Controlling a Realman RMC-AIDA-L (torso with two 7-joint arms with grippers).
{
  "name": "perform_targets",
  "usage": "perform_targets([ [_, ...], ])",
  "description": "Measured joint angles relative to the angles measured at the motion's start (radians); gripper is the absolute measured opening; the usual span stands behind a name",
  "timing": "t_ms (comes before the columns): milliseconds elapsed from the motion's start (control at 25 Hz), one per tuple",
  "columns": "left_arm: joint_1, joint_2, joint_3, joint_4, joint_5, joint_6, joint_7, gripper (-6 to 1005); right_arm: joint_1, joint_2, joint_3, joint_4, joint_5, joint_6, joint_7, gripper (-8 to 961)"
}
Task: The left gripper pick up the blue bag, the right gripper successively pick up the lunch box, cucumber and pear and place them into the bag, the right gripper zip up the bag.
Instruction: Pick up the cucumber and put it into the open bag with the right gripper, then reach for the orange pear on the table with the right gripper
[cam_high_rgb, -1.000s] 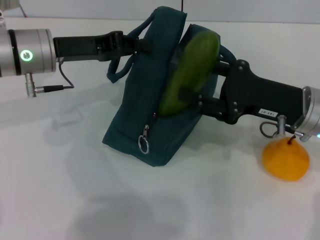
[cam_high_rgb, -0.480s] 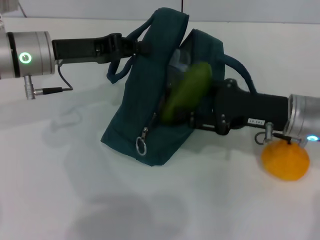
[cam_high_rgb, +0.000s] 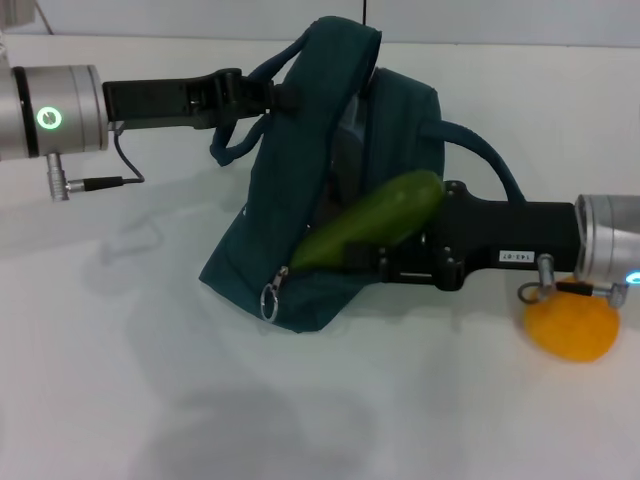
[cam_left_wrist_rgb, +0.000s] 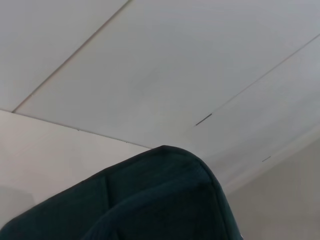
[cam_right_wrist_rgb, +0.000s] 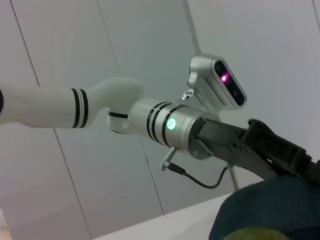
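The blue bag (cam_high_rgb: 300, 190) stands tilted at the table's middle, its top lifted by the fabric of its left side. My left gripper (cam_high_rgb: 268, 95) is shut on that fabric. The bag's fabric also fills the lower part of the left wrist view (cam_left_wrist_rgb: 160, 200). The cucumber (cam_high_rgb: 370, 232) lies nearly level across the bag's open side, its low end by the zipper pull (cam_high_rgb: 270, 295). My right gripper (cam_high_rgb: 382, 256) is shut on the cucumber from the right. The pear (cam_high_rgb: 572, 328) sits on the table under the right wrist. The lunch box is hidden.
The white table (cam_high_rgb: 150, 380) spreads out in front of and to the left of the bag. In the right wrist view the left arm (cam_right_wrist_rgb: 165, 122) reaches in above the bag's top (cam_right_wrist_rgb: 265, 210). A cable (cam_high_rgb: 120, 160) hangs from the left wrist.
The right arm has dropped and swung the cucumber from steeply upright to almost level, low against the bag's opening. The bag's lower edge shifted slightly left. The left gripper kept its hold.
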Motion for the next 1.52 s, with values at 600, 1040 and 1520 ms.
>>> perform_targets([
  [600,0.002,0.0,-0.001,0.0,0.0,0.002,0.002,45,-0.096,-0.011,0.056,-0.119,0.006,-0.003,0.061,827],
  [1040,0.017,0.0,-0.008,0.0,-0.002,-0.001,0.007,45,-0.38,-0.033,0.391,-0.113,0.002,-0.269,-0.286,817],
  [1520,0.027,-0.003,-0.028,-0.013,-0.022,-0.009,0.04,45,-0.43,-0.021,0.394,0.17,0.046,-0.179,-0.624,724],
])
